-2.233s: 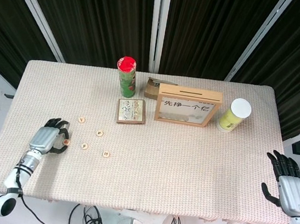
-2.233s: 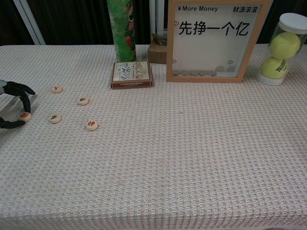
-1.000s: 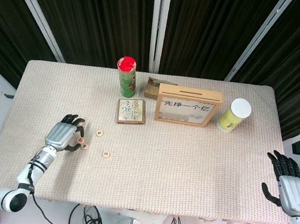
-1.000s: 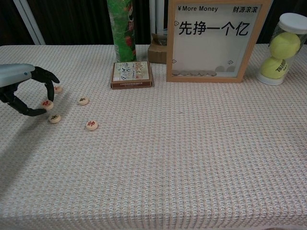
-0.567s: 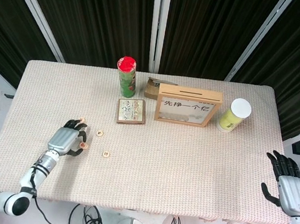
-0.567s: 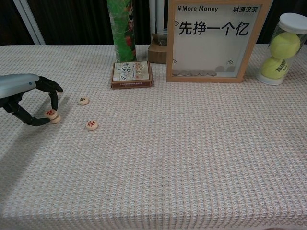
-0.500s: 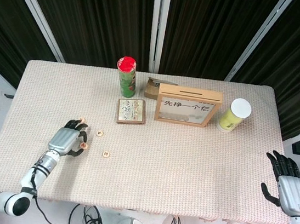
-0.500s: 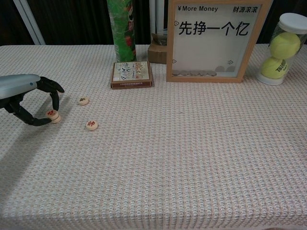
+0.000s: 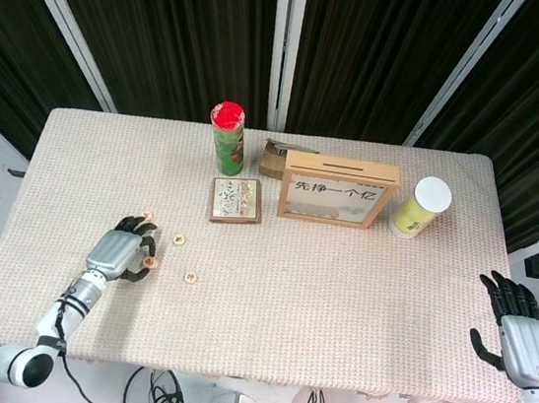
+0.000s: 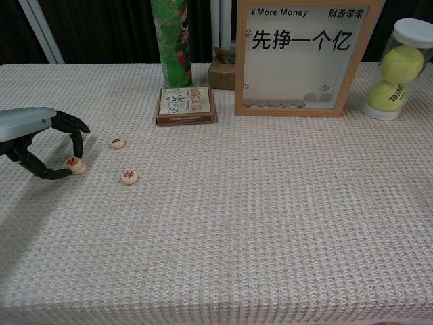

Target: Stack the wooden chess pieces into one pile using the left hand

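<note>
Fingers (image 9: pixel 148 241) of the left hand (image 9: pixel 115 255) curl down at the surface's (image 9: pixel 336 300) left side, pinching a red-marked piece (image 9: pixel 148 262) between thumb and a fingertip. From the head view it is hard to tell whether that piece sits on another. One piece (image 9: pixel 146 215) lies just beyond the fingertips, another (image 9: pixel 178 239) to their right, and a fourth (image 9: pixel 190 277) nearer the front edge. A card box (image 9: pixel 237 200), a green can (image 9: pixel 228 139), a framed sign (image 9: pixel 339 190) and a ball tube (image 9: pixel 420 207) stand along the back. The right hand (image 9: pixel 522 336) rests off the surface's right edge, fingers spread, holding nothing.

Chest view: the left hand (image 10: pixel 30 139) arches over the cloth with dark fingers (image 10: pixel 76 139) closed on the red-marked piece (image 10: pixel 72 162), which rests on a second disc (image 10: pixel 79 167) showing at its right edge. Two loose pieces (image 10: pixel 118 142) (image 10: pixel 130 177) lie apart to the right. The card box (image 10: pixel 186 105), sign (image 10: pixel 301 57) and ball tube (image 10: pixel 399 68) stand behind.
</note>
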Controlling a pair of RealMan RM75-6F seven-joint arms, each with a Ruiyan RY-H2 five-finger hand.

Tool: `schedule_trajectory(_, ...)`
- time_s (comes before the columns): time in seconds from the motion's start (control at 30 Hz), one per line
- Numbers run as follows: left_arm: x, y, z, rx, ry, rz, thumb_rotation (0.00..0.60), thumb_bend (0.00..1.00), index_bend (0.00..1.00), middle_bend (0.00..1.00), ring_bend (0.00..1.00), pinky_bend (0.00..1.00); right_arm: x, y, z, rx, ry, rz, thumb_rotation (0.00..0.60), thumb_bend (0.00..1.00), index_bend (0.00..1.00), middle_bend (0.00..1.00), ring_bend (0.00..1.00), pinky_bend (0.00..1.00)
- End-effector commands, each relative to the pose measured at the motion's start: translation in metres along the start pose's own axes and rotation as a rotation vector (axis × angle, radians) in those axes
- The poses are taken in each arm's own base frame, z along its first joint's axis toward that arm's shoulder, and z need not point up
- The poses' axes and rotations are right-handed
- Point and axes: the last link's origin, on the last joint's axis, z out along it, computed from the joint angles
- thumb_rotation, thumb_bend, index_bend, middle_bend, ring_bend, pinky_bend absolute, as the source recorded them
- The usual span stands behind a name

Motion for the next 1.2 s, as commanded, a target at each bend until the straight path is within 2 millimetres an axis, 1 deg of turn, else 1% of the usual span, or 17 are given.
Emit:
schedule_trajectory(0.03,-0.001,0.0,0.0,-0.002,-0.001,0.001,0.6,0.31,0.47,0.13,0.0,0.01,0.0,-0.001,0.0,0.001,0.001,0.0,0.6,0.33,0.0,0.0,0.0,0.0)
schedule_trajectory(0.33,0.001,0.0,0.0,-0.015,0.017,-0.004,0.6,0.31,0.43,0.13,0.0,0.01,0.0,-0.001,-0.001,-0.001,0.003,0.0,0.6,0.33,0.0,0.0,0.0,0.0)
schedule_trajectory(0.57,0.001,0.0,-0.001,-0.015,0.014,-0.003,0.6,0.31,0.42,0.13,0.0,0.01,0.001,0.0,0.0,-0.002,0.003,0.001,0.6,0.33,0.0,0.0,0.0,0.0)
schedule_trajectory(0.7,0.005,0.001,-0.005,-0.026,0.024,0.006,0.6,0.31,0.39,0.13,0.0,0.01,0.001,0.001,0.0,-0.004,0.006,0.003,0.6,0.33,0.0,0.0,0.0,0.0)
schedule_trajectory(0.77,0.011,0.005,-0.01,-0.038,0.038,0.014,0.6,0.31,0.36,0.13,0.0,0.01,0.001,0.001,0.0,-0.004,0.006,0.003,0.6,0.33,0.0,0.0,0.0,0.0)
schedule_trajectory(0.83,0.021,0.011,-0.017,-0.054,0.064,0.016,0.6,0.31,0.35,0.13,0.0,0.01,0.001,0.001,0.0,-0.004,0.005,0.003,0.6,0.33,0.0,0.0,0.0,0.0)
schedule_trajectory(0.97,0.046,0.017,-0.024,-0.06,0.134,0.007,0.6,0.31,0.35,0.13,0.0,0.01,0.0,0.0,0.0,-0.001,0.0,0.001,0.6,0.33,0.0,0.0,0.0,0.0)
schedule_trajectory(1.07,0.061,0.013,-0.019,-0.038,0.174,-0.002,0.6,0.31,0.35,0.13,0.0,0.01,0.0,-0.002,-0.001,0.004,0.001,0.0,0.6,0.33,0.0,0.0,0.0,0.0)
schedule_trajectory(1.2,0.07,-0.001,0.002,0.025,0.194,-0.047,0.6,0.3,0.35,0.13,0.0,0.02,0.001,-0.003,-0.002,0.008,0.005,0.002,0.6,0.33,0.0,0.0,0.0,0.0)
